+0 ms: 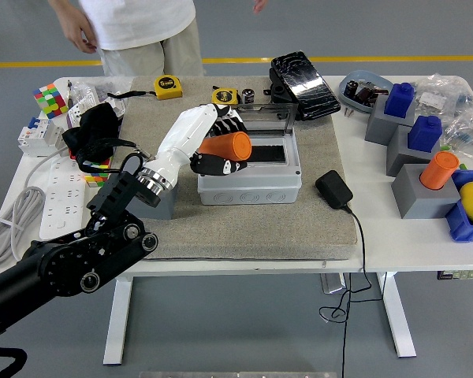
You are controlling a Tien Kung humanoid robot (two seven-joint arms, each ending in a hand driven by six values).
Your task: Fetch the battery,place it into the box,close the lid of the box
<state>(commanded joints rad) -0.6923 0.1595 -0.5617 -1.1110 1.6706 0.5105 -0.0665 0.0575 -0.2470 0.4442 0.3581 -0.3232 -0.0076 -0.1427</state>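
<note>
My left hand [221, 150] is shut on an orange cylindrical battery [227, 146] and holds it tilted on its side over the left part of the open grey box [250, 169]. The box's clear lid [248, 117] stands raised at the back. The grey holder block [159, 202] that the battery stood in is mostly hidden behind my left forearm. A second orange battery [440, 170] stands in a grey block at the right. My right hand is out of view.
A person in white stands at the table's far side, one hand [84, 35] hanging at the upper left. A black charger [333, 190] and its cable lie right of the box. Blue batteries [400, 99] in grey blocks, tape measures [168, 86] and a colour cube [50, 100] lie around the mat.
</note>
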